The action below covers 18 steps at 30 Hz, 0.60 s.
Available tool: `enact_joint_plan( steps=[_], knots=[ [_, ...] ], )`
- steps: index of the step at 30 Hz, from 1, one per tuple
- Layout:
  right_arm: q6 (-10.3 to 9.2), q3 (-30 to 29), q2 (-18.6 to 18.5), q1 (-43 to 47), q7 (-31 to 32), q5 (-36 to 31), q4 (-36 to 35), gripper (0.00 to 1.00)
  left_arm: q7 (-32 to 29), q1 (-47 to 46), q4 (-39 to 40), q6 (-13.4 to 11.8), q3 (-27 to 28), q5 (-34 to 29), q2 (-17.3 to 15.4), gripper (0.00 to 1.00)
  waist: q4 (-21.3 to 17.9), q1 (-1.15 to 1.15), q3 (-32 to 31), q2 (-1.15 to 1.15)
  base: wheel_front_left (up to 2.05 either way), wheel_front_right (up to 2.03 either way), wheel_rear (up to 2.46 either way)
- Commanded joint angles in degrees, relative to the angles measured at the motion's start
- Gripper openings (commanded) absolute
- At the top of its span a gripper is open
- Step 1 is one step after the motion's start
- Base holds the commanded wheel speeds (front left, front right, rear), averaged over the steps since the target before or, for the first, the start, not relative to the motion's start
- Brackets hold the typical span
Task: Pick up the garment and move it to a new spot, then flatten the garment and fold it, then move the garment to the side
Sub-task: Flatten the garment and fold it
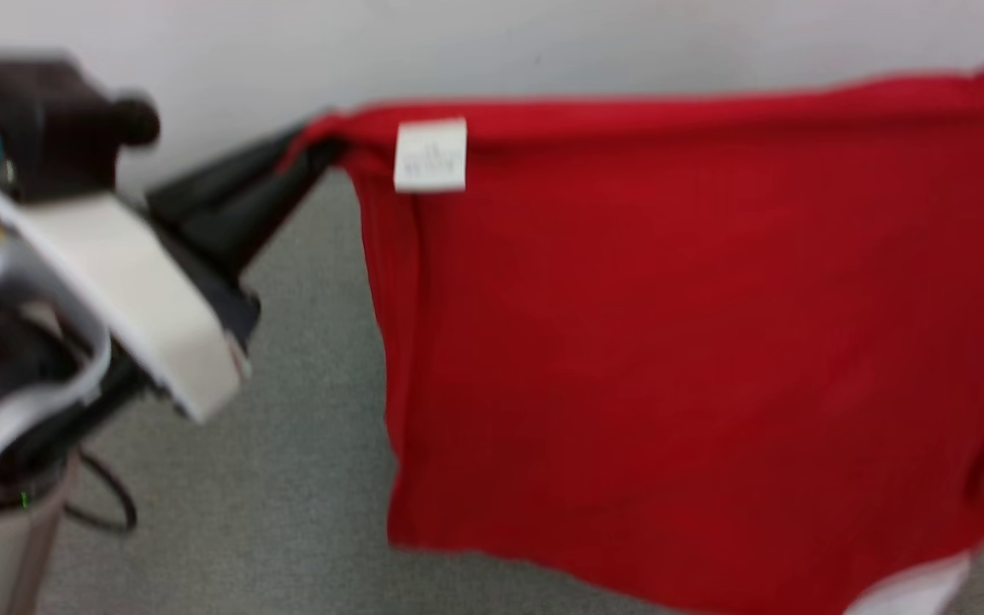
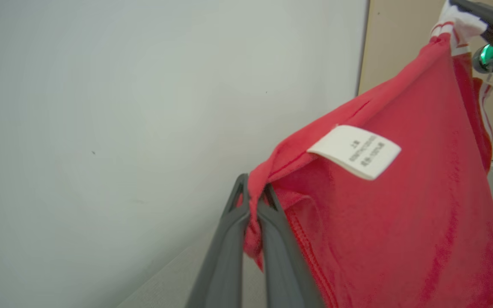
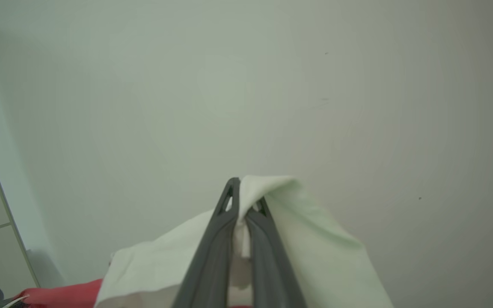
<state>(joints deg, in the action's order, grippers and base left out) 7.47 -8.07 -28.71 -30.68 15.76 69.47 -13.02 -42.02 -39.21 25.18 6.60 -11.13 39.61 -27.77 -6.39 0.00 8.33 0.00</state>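
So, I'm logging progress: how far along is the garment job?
Done: the red garment is picked up, hanging spread above the grey floor. In hand: left gripper and right gripper each pinch an upper corner. Left: laying it down, flattening, folding, moving aside.

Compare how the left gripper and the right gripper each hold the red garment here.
The left gripper pinches a twisted red corner of the garment; the right gripper pinches a white part. A white label hangs close to the left gripper's hold, while broad white cloth drapes around the right gripper. Shared: both sets of jaws are shut on the garment, holding it spread in the air between them.
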Motion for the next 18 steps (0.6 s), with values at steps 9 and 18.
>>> enact_joint_plan(
  steps=[9, 18],
  knots=[
    [0.03, -3.95, 19.16, -42.07, 7.17, -26.02, 23.14, 0.00, 9.26, -32.12, -26.20, 0.74, -6.48, -11.71, 2.83, 0.00, 1.47, 0.00, 21.55, 0.00, 0.00, 0.00, 0.00],
    [0.03, -8.40, 24.53, -64.08, -2.92, -42.40, 36.87, 0.00, 35.32, -54.23, -52.03, -0.02, -11.67, -24.26, 10.16, 0.00, 2.85, 0.00, 31.35, 0.00, 0.00, 0.00, 0.00]
  ],
)
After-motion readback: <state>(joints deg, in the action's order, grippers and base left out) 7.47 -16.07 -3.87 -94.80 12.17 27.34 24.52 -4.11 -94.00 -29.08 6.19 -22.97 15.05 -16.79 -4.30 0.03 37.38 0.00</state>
